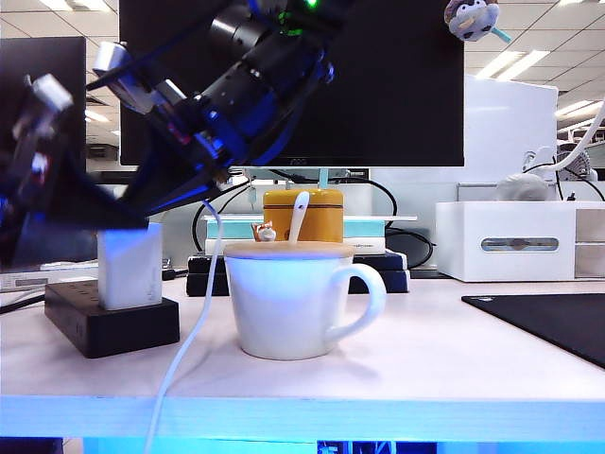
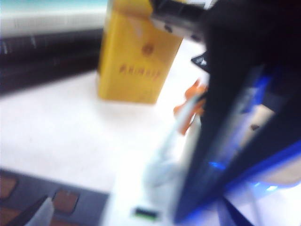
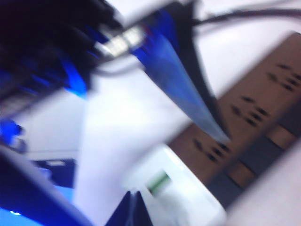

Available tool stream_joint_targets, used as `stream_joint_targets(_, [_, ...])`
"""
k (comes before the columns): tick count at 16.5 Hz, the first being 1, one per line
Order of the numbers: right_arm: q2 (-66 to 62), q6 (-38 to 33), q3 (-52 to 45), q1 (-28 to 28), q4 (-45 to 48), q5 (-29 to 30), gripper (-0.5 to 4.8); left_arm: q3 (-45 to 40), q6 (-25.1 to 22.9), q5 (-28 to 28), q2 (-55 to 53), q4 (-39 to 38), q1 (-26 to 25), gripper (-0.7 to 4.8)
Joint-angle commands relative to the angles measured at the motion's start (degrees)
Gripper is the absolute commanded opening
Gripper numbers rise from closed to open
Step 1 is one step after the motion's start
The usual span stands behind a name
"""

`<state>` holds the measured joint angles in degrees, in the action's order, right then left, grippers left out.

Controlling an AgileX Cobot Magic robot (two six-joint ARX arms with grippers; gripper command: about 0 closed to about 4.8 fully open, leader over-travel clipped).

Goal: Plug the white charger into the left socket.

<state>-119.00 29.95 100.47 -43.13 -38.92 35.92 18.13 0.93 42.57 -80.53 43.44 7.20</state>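
My left gripper (image 1: 57,213) hangs at the far left of the table, just above the white charger (image 1: 129,265). As far as the blurred wrist view lets me judge, it stands open: the one fingertip (image 2: 37,214) I can see is clear of the white block and holds nothing. My right gripper (image 1: 156,203) reaches across from the other side with jaws closed on nothing, its tip at the top edge of the charger – I think to press it down or to steady it. The charger stands upright on the right end of the black power strip (image 1: 113,322), so the socket there is hidden under it. I judge the prongs are in, but how deep I cannot see. Its cable (image 1: 184,350) hangs loose over the table edge and pulls on nothing. The white mug (image 1: 288,303) stands near – a careless lift could knock it.
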Motion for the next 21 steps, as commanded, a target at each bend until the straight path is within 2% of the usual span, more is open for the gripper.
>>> stream_joint_targets(1, [2.6,0.2,-0.2,0.4,1.2,-1.2,-0.05,0.1,0.4,-3.6,5.6,0.4,0.0,4.79])
stream_joint_targets(6, [7.6,-0.2,-0.2,1.1,6.0,-1.3,-0.05,0.1,0.6,-7.9,13.4,-0.3,0.0,4.79])
stream_joint_targets(8, [9.5,-4.9,-0.2,1.4,9.9,-1.5,-0.05,0.3,2.4,-9.2,16.0,-0.3,0.0,4.79])
stream_joint_targets(9, [11.0,-8.7,-0.2,2.2,13.0,-1.5,-0.05,0.3,4.2,-11.4,18.0,-0.3,0.0,4.53])
stream_joint_targets(11, [14.6,-12.3,-0.2,3.9,16.1,-1.5,-0.05,0.5,6.2,-14.4,23.2,-0.1,0.0,1.52])
stream_joint_targets(12, [16.6,-12.4,-0.2,4.7,16.4,-1.8,-0.05,0.5,6.9,-15.9,26.4,-0.2,0.0,0.2])
stream_joint_targets(13, [19.0,-14.0,-0.2,5.5,16.3,-3.0,-0.05,0.5,7.9,-17.3,30.1,-0.1,0.0,-0.05])
stream_joint_targets(15, [23.1,-15.0,-0.2,6.4,15.9,-6.6,-0.05,0.5,11.7,-20.5,35.9,-0.2,0.0,-0.05])
stream_joint_targets(17, [29.5,-15.0,-0.2,7.1,15.6,-12.8,-0.05,1.4,12.8,-23.2,42.2,-3.3,0.0,-0.05])
stream_joint_targets(18, [33.1,-15.0,-0.2,7.1,16.0,-16.4,-0.05,3.4,12.6,-23.1,44.5,-8.8,0.1,-0.05])
stream_joint_targets(19, [36.2,-15.0,-0.2,7.1,16.5,-18.6,-0.05,5.7,11.0,-20.3,45.4,-14.6,0.1,-0.05])
stream_joint_targets(21, [40.9,-15.0,-0.2,7.1,16.5,-20.4,-0.05,11.0,9.4,-19.1,46.1,-26.5,0.1,-0.05])
